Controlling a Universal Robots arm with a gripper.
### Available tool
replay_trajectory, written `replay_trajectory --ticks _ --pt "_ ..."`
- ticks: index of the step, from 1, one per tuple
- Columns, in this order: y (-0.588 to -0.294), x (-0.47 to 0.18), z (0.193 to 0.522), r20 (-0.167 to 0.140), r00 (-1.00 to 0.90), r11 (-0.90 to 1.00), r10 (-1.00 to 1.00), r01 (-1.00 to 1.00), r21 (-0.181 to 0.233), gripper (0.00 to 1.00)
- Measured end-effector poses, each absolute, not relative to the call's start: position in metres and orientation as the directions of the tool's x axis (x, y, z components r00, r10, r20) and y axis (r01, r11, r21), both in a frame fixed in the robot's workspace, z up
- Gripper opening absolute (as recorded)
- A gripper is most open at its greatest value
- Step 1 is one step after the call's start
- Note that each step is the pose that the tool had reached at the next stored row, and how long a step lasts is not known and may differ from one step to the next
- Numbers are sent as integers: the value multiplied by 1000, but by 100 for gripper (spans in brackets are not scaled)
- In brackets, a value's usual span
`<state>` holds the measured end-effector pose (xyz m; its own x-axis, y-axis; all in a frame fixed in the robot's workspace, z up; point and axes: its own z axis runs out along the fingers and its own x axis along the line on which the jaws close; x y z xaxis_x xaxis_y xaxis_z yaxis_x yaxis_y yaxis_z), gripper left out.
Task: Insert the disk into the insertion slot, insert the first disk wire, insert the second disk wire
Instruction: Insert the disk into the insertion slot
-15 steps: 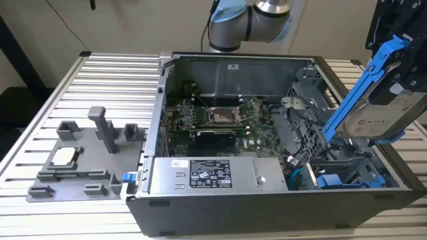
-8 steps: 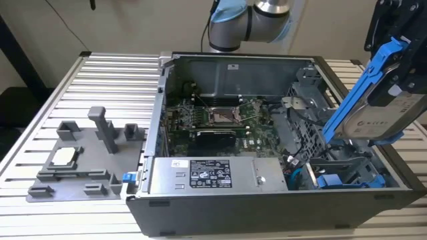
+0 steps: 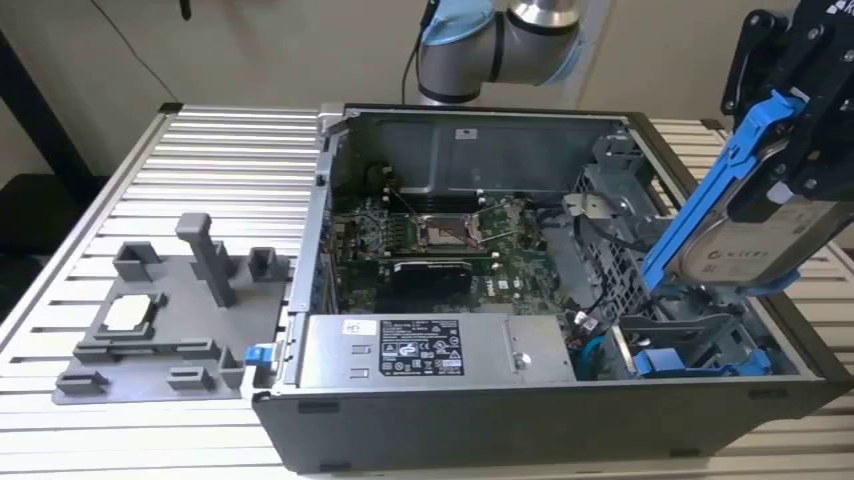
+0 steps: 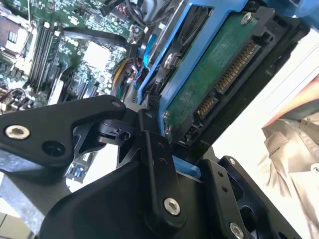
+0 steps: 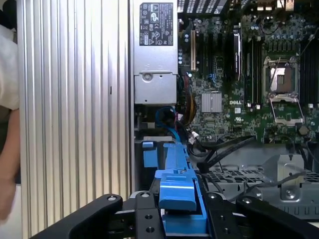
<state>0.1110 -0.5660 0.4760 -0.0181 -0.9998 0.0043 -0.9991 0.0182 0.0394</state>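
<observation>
At the exterior view's upper right, the claw [image 3: 805, 165] grips the disk [image 3: 738, 250], tilted steeply over the open case [image 3: 400, 425] on the worktop [image 3: 200, 150].

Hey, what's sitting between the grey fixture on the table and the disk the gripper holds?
The open computer case, motherboard and power supply inside, lies between the fixture and the disk, in the exterior view.
</observation>
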Motion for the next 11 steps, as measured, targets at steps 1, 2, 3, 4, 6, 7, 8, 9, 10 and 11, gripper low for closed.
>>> replay_trajectory --ticks 1,2,3,4,6,7,8,9,10,11 --pt "-566 111 475 4 -18 18 -1000 -999 39 33" --pt "-566 111 474 4 -18 18 -1000 -999 39 33" --pt "-566 111 473 4 -18 18 -1000 -999 39 33" --pt "-566 111 472 4 -18 18 -1000 -999 39 33" --pt "-566 111 470 4 -18 18 -1000 -999 39 33" --pt "-566 111 469 4 -18 18 -1000 -999 39 33" --pt "-566 111 468 4 -18 18 -1000 -999 39 33" --pt "-566 111 467 5 -18 18 -1000 -999 39 33" --pt "-566 111 466 5 -18 18 -1000 -999 39 33" --pt "-566 111 465 5 -18 18 -1000 -999 39 33"
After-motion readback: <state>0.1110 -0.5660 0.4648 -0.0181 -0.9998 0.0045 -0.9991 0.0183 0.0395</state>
